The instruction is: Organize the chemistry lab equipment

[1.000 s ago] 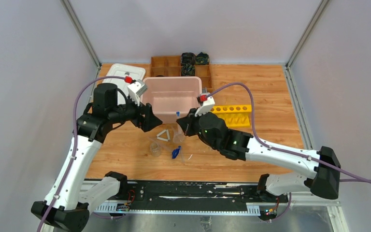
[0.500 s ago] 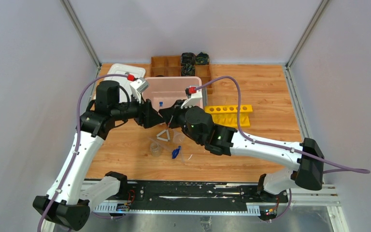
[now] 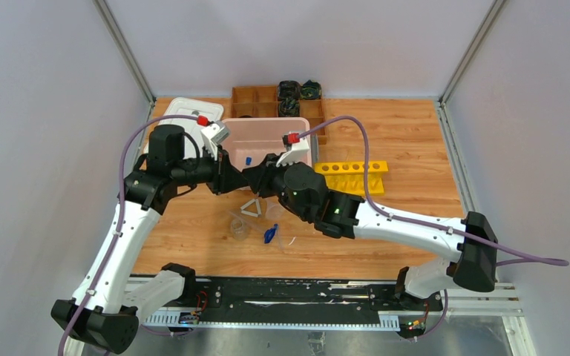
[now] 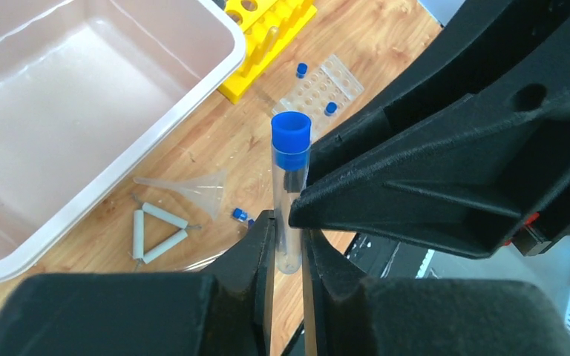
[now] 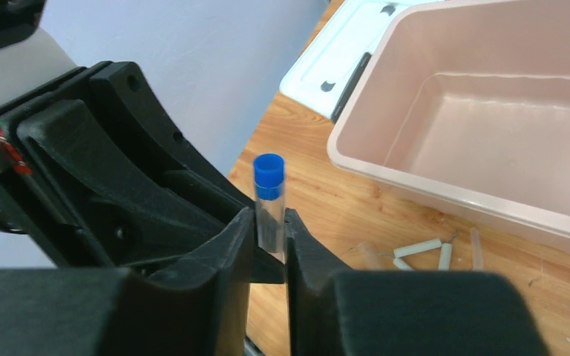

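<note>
We find the two arms met nose to nose over the table, just in front of the pink bin (image 5: 415, 111), with one blue-capped test tube (image 4: 291, 185) shared between them. The left gripper (image 4: 288, 226) has its fingers narrow and pressed on the tube's lower half. The right gripper (image 5: 269, 215) comes in from the opposite side, and its fingers stand equally narrow against a higher clear stretch of tube. Both pairs clasp it; we cannot tell which one carries the weight.

The relation that matters is this: in both wrist views the tube's long axis runs straight up out of the jaws, with the cap end well clear of every fingertip and the round bottom just below them. The right pair of fingers sits higher on the tube than the left pair, so whichever arm lets go must back away sideways without tipping it.

We judge this to be a handover. The yellow test tube rack (image 3: 352, 176) lies on the right arm's side, nearer that arm, while the bin sits just beyond both. Below, the funnel (image 4: 200, 185) and the white triangle (image 4: 165, 216) lie on the wood, close together.

We can read no writing — no brand, label or graduation marks — on the tube, bin or rack.
</note>
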Controlling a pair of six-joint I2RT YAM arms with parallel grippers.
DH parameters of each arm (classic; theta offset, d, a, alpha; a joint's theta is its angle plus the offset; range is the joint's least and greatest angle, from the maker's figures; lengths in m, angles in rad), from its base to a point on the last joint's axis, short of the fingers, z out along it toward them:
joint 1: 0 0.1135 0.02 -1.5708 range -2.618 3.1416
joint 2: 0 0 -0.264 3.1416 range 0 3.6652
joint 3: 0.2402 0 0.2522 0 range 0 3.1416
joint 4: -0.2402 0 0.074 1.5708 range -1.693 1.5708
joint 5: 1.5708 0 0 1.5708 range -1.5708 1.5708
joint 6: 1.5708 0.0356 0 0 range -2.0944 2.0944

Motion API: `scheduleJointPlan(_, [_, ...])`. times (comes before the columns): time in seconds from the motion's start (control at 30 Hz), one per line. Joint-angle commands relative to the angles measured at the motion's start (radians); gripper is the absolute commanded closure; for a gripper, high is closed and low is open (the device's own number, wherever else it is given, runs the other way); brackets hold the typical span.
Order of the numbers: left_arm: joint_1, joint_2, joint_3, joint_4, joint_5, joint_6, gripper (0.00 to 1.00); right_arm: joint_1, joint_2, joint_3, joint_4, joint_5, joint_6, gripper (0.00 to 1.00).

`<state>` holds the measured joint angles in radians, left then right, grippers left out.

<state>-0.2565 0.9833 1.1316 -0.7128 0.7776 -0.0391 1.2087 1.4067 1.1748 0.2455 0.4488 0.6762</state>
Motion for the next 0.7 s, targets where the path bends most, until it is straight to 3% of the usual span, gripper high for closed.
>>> scheduleJointPlan(0.0, [-0.004, 0.0, 0.0, -0.026, 0.037, 0.063, 0.95, -0.025, 0.01, 0.107, -0.114, -0.057, 0.02, 0.69])
scheduleJointPlan(0.07, [-0.004, 0.0, 0.005, -0.038, 0.046, 0.091, 0.97, -0.058, 0.027, 0.14, -0.186, -0.103, 0.059, 0.59])
scheduleJointPlan(0.13, [-0.004, -0.003, 0.006, -0.042, 0.05, 0.104, 0.98, -0.085, 0.046, 0.174, -0.239, -0.157, 0.089, 0.56])
scheduleJointPlan(0.4, [-0.004, -0.012, 0.013, -0.067, 0.037, 0.143, 0.99, -0.129, 0.08, 0.24, -0.318, -0.312, 0.087, 0.59])
scheduleJointPlan(0.5, [-0.004, -0.011, 0.013, -0.068, 0.035, 0.145, 0.99, -0.138, 0.083, 0.245, -0.318, -0.343, 0.087, 0.66])
scheduleJointPlan(0.63, [-0.004, -0.009, 0.011, -0.067, 0.023, 0.144, 0.98, -0.149, 0.077, 0.239, -0.319, -0.364, 0.092, 0.9])
scheduleJointPlan(0.67, [-0.004, -0.009, 0.011, -0.068, 0.021, 0.144, 0.93, -0.152, 0.069, 0.235, -0.32, -0.364, 0.091, 0.97])
